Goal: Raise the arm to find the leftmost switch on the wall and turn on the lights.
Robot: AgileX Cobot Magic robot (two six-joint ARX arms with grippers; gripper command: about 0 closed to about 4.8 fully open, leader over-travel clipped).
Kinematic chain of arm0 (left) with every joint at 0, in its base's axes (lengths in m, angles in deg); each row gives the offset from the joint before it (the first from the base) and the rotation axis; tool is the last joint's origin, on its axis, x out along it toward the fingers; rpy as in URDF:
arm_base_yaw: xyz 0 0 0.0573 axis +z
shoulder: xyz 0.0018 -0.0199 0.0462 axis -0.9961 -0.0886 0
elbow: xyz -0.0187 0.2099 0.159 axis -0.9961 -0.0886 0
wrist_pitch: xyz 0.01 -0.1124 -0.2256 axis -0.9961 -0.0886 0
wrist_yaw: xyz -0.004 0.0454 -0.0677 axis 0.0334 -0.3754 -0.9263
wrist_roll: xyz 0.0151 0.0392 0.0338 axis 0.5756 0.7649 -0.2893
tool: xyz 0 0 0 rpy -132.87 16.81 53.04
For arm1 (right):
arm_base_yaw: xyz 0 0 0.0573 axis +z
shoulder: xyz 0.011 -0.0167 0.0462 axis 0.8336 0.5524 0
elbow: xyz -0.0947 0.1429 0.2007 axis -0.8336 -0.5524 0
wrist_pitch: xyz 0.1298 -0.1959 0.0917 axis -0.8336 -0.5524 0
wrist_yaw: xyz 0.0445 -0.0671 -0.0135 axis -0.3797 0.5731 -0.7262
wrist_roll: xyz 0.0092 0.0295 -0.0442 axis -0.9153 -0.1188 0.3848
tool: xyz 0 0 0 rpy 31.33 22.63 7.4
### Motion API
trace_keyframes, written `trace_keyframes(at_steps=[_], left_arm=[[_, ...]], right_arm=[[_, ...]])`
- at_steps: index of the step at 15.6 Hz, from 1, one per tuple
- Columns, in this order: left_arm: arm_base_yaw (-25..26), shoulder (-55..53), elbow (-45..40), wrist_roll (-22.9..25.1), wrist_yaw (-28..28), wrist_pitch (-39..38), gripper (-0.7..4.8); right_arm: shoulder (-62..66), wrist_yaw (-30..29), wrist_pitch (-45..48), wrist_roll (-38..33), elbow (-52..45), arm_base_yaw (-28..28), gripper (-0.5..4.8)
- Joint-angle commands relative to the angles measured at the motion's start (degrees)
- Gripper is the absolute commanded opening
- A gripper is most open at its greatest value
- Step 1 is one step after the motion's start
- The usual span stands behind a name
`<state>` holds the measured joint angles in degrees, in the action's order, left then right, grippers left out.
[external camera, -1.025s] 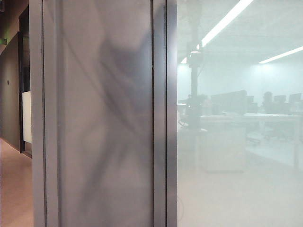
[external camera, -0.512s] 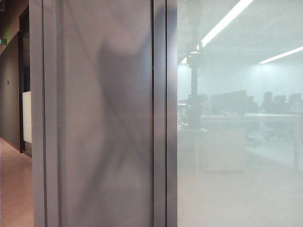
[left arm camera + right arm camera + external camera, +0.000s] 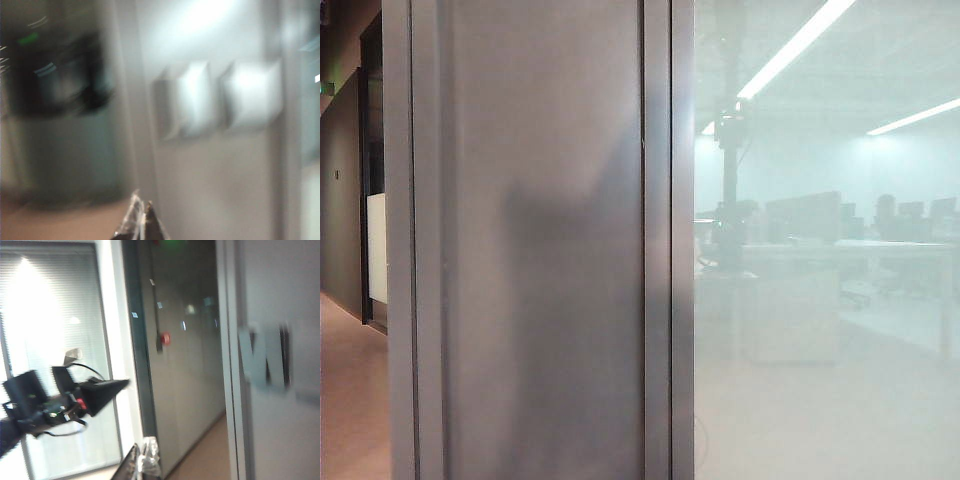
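Frosted glass [image 3: 820, 300] carries the arm's [image 3: 728, 190] dark upright reflection, beside the grey wall panel [image 3: 545, 250].
Left gripper [image 3: 141, 220], fingertips near-closed, below two switches [image 3: 187, 100]; right gripper [image 3: 142, 460] aperture indiscernible.

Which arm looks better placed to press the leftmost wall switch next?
Probably the left: its gripper faces the two switch plates, though blurred. The right gripper looks down a corridor; the switches show only off to the right there.

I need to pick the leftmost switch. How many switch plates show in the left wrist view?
2: one switch plate and a second side by side on the wall, above the left pincer. Blur may hide others.
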<state>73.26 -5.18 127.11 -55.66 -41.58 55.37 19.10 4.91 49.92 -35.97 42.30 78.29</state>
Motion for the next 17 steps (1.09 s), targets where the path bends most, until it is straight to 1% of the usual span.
trace_keyframes(at_steps=[1,4,5,6,7,9,10,11,12,14,15,17], left_arm=[[0.0,7.1,-3.7,2.6,1.8,-11.7,-0.06],[0.0,15.6,-13.2,1.9,2.2,-11.6,-0.06],[0.0,18.9,-17.5,1.1,3.4,-11.0,-0.06],[0.0,21.5,-21.0,0.7,3.4,-10.9,-0.06],[0.0,25.3,-25.8,0.7,3.4,-11.0,-0.06],[0.0,30.6,-32.1,-1.0,3.0,-10.5,-0.06],[0.0,34.5,-36.5,-2.0,3.0,-8.9,-0.06],[0.0,37.2,-39.8,-2.0,3.0,-7.1,-0.06],[0.0,38.7,-42.1,-2.1,3.0,-6.2,-0.06],[0.0,40.6,-46.1,-2.3,3.0,-5.9,-0.06],[0.0,40.9,-48.5,-2.3,3.0,-5.9,-0.06],[0.0,40.9,-51.7,-2.4,3.0,-5.2,-0.06]], right_arm=[[-3.6,5.5,-12.1,7.0,0.1,0.1,-0.01],[-7.6,16.0,-25.0,14.6,0.0,0.1,-0.01],[-9.2,19.6,-28.9,17.8,-0.5,0.1,-0.01],[-10.7,20.5,-30.3,20.2,-1.7,0.1,-0.01],[-12.9,21.0,-30.4,21.5,-4.7,0.1,-0.01],[-16.3,25.9,-29.7,21.9,-10.6,0.1,-0.01],[-19.4,28.5,-26.8,21.9,-16.8,0.1,-0.01],[-23.0,30.9,-22.9,21.9,-23.6,0.1,-0.01],[-25.7,33.1,-20.4,21.6,-28.4,0.1,-0.01],[-30.8,33.6,-16.3,20.0,-36.8,0.1,-0.01],[-34.9,34.5,-13.9,19.7,-42.6,0.1,-0.01],[-39.2,40.4,-13.8,19.8,-47.7,0.1,-0.01]])
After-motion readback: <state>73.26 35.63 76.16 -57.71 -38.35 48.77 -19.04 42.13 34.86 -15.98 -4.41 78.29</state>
